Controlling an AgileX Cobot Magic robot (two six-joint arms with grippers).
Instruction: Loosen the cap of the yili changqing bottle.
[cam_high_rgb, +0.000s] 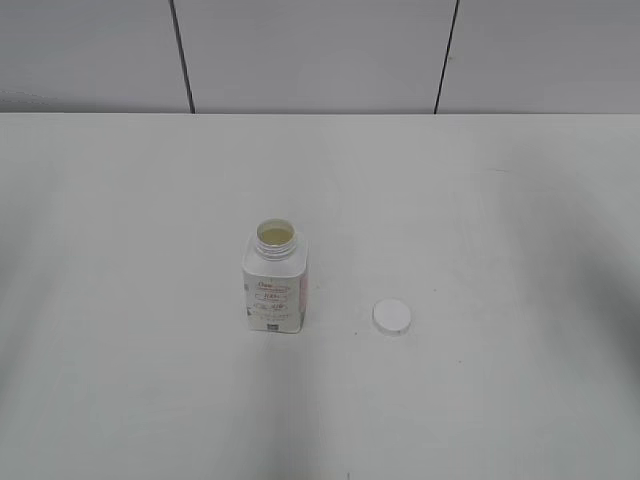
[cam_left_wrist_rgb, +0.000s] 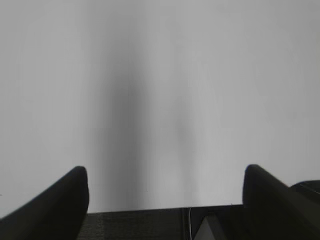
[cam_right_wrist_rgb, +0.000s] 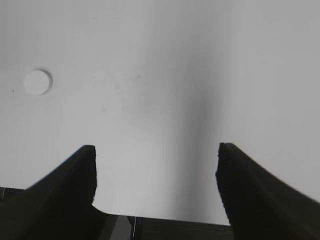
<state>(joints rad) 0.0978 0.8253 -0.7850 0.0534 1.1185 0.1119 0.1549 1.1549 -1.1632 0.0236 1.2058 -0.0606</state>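
Note:
The yili changqing bottle (cam_high_rgb: 274, 283) stands upright near the middle of the white table, its round neck open and pale liquid showing inside. The white cap (cam_high_rgb: 392, 316) lies flat on the table to the bottle's right, apart from it. It also shows in the right wrist view (cam_right_wrist_rgb: 38, 82) at the far left. My left gripper (cam_left_wrist_rgb: 165, 192) is open and empty over bare table. My right gripper (cam_right_wrist_rgb: 156, 172) is open and empty, well to the right of the cap. Neither gripper nor arm shows in the exterior view.
The white table (cam_high_rgb: 500, 200) runs back to a grey panelled wall (cam_high_rgb: 320, 50). Soft arm shadows fall on the table at the left and right. The table's near edge (cam_left_wrist_rgb: 150, 209) shows just under the left jaws.

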